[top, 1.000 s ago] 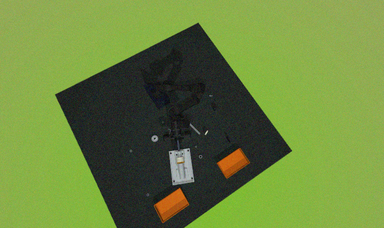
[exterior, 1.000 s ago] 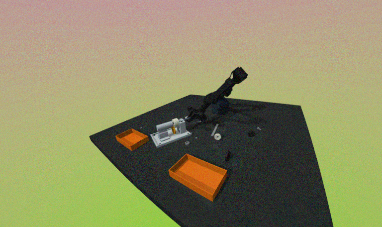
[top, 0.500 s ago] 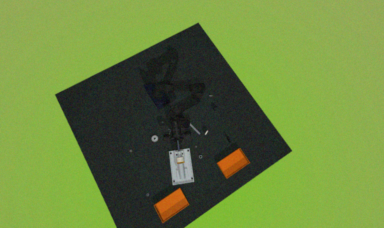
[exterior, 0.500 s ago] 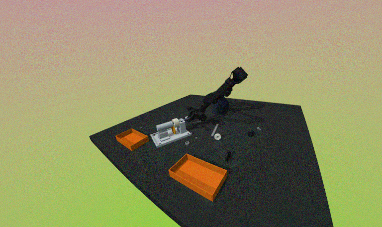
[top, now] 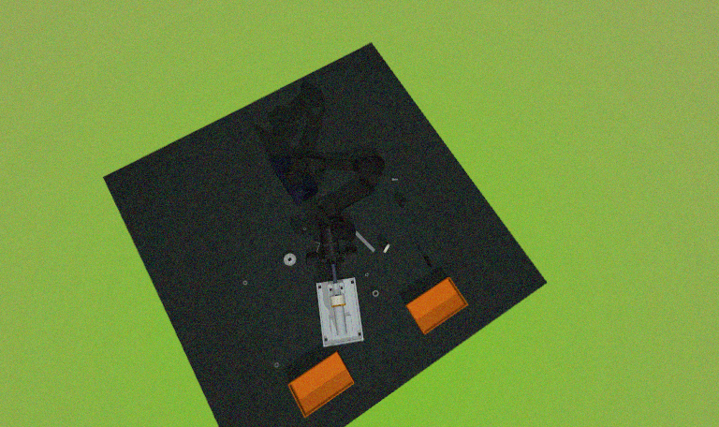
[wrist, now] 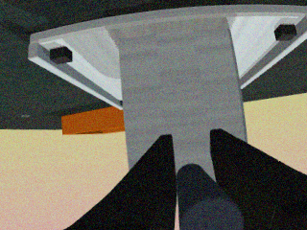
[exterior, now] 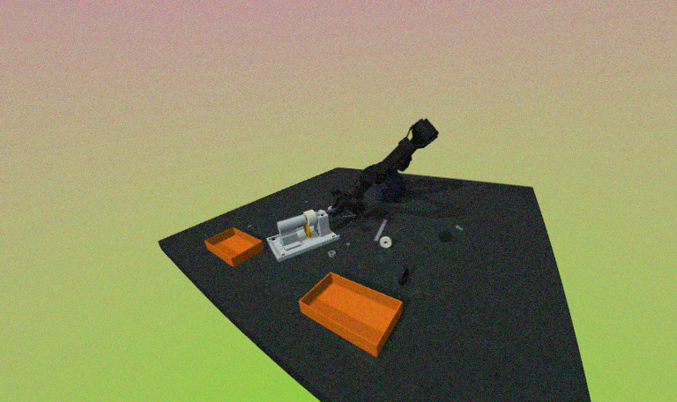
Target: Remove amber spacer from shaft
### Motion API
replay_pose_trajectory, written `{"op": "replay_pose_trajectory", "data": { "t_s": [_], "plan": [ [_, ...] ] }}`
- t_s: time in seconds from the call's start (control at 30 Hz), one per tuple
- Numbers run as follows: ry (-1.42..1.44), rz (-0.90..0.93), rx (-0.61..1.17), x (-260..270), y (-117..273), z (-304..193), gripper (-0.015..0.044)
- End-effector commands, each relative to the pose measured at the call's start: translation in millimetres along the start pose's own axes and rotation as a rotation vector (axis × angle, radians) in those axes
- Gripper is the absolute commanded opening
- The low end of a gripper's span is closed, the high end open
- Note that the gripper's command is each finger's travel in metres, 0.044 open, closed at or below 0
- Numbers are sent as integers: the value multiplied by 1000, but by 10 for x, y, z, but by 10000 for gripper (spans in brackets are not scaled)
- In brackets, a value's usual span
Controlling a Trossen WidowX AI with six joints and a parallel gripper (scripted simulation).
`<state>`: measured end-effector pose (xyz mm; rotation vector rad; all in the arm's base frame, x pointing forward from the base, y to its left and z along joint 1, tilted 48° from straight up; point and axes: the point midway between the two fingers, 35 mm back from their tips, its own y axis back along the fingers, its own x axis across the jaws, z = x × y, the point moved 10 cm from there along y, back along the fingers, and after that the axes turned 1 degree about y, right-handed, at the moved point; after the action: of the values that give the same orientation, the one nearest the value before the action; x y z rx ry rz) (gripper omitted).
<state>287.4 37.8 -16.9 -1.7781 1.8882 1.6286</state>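
My gripper is shut on the dark blue shaft at its outer end. The shaft runs into the grey support post. The big grey housing block stands at the other end of the light base plate. A cream spacer sits in line with the shaft, between post and housing. The amber spacer stands upright, lower than the cream one, between it and the housing, over the plate. Whether it touches the plate is unclear. The shaft inside the spacers is hidden.
Two orange trays stand beyond the fixture; they also show in the exterior view. A grey bar, a white ring, a cream ring and a small ring lie around the fixture.
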Motion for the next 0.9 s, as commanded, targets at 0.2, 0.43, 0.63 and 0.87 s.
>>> {"op": "replay_pose_trajectory", "data": {
  "t_s": [0.2,0.43,0.63,0.87],
  "plan": [
    [-1,0,2,-3,-32,-20,0],
    [-1,0,2,-3,-49,-31,0],
    [-1,0,2,-3,-64,-40,0],
    [-1,0,2,-3,-82,-50,0]
  ]
}}
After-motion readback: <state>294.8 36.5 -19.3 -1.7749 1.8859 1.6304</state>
